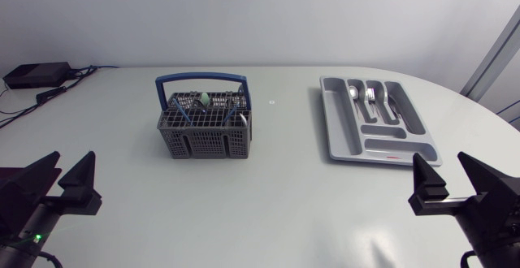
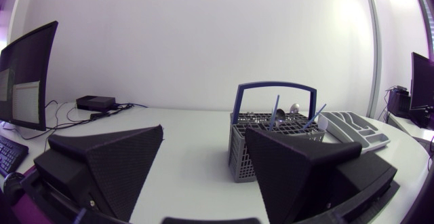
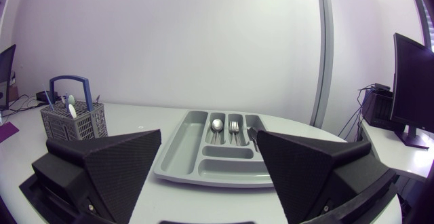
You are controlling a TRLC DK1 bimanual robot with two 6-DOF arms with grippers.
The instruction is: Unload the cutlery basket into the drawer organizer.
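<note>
Two arms, head view: left gripper (image 1: pixel 71 169) and right gripper (image 1: pixel 440 172) sit at the near table edge, one per side. Both have their jaws spread wide with nothing in them, so I'd say no pick has started yet.
Basket, head view: cutlery basket (image 1: pixel 203 134) is left of centre with its blue handle (image 1: pixel 203 79) arched over the top. Any grab probably has to drop in beside that handle.
Organizer, head view: drawer organizer (image 1: pixel 341 130) is well apart on the right. A spoon (image 1: pixel 354 94), a fork (image 1: pixel 370 96) and a third piece (image 1: pixel 392 105) lie in separate slots, so it looks sorted by type.
Left wrist view: basket is right of centre, partly behind the right-hand finger. Blue-handled pieces (image 2: pixel 275 112) stick up out of it, which should make them easy to pinch.
Right wrist view: organizer is right ahead of the open fingers, basket far off beside it. Seems like each arm is staged facing its own station.
</note>
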